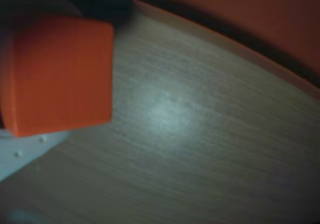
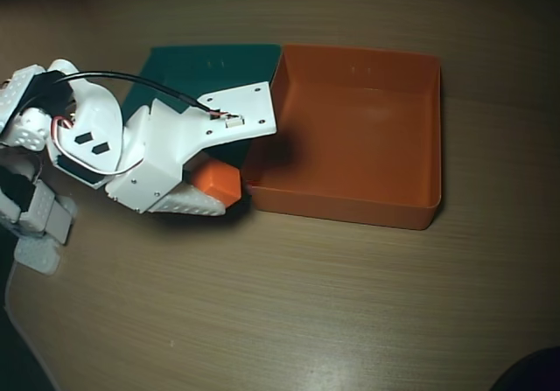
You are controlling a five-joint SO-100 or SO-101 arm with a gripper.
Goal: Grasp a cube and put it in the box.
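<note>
Covering much of the teal tray (image 2: 206,67), the white arm (image 2: 153,159) also hides one side of the cube (image 2: 216,184) in the overhead view. The gripper (image 2: 219,190) is clamped on the cube, just outside the left wall of the box (image 2: 350,200), not inside it. In the wrist view the cube (image 1: 60,73) is blurred and fills the upper left; the box (image 1: 250,18) is cut off at top right. The wood-grain table (image 2: 289,303) carries a soft glare. No writing or labels are legible.
</note>
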